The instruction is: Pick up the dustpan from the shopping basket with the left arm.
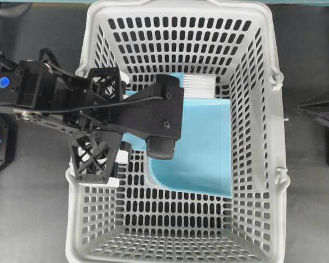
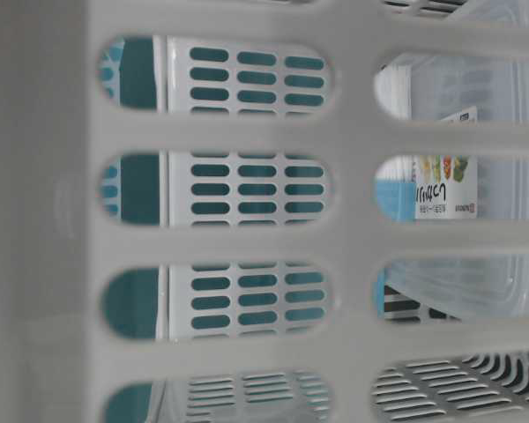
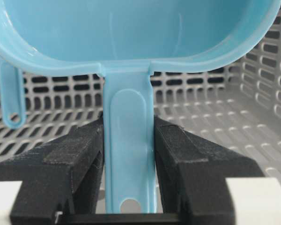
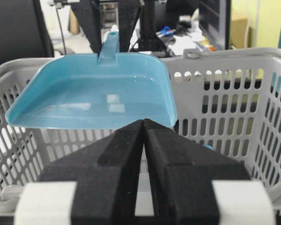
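Observation:
The light blue dustpan hangs level above the grey shopping basket. My left gripper reaches over the basket's left wall. In the left wrist view it is shut on the dustpan's thin handle, with the pan just beyond the fingers. In the right wrist view the dustpan is at about the height of the basket rim, held from behind. My right gripper is shut and empty, outside the basket's right wall.
A brush with white bristles lies in the basket, partly under the pan. A blue ringed handle shows on the basket floor. The table-level view is filled by the basket wall, with a labelled clear container behind it.

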